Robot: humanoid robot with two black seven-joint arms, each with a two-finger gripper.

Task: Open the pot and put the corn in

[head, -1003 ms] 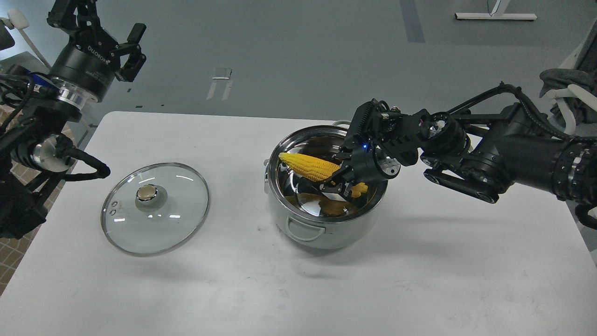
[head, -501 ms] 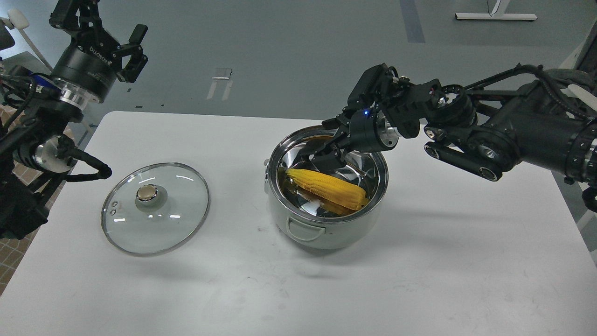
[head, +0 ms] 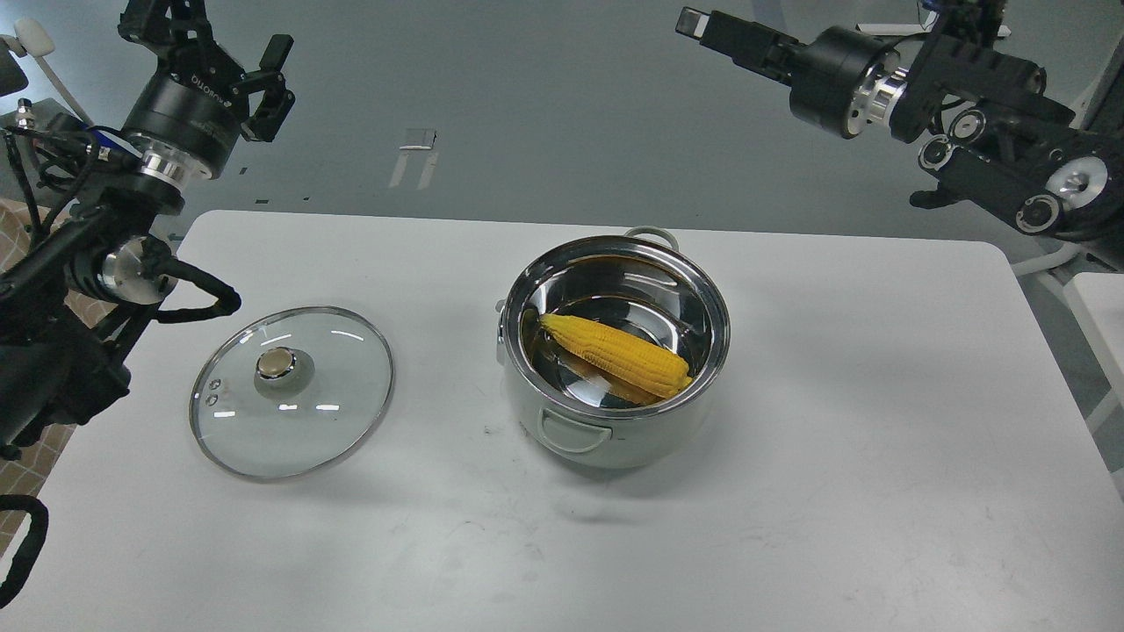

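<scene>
Corn inside open pot, mid-table. Lid flat, left of pot. Both grippers raised: left spread, right end-on.

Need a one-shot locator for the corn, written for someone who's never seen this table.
Start at the white table: the mint-green pot stands near its middle, open, with a glass lid lying flat to its left. The corn lies slanted on the pot's shiny steel bottom. It is the only bright yellow, bumpy, tapered thing there, and neither gripper is near it.
</scene>
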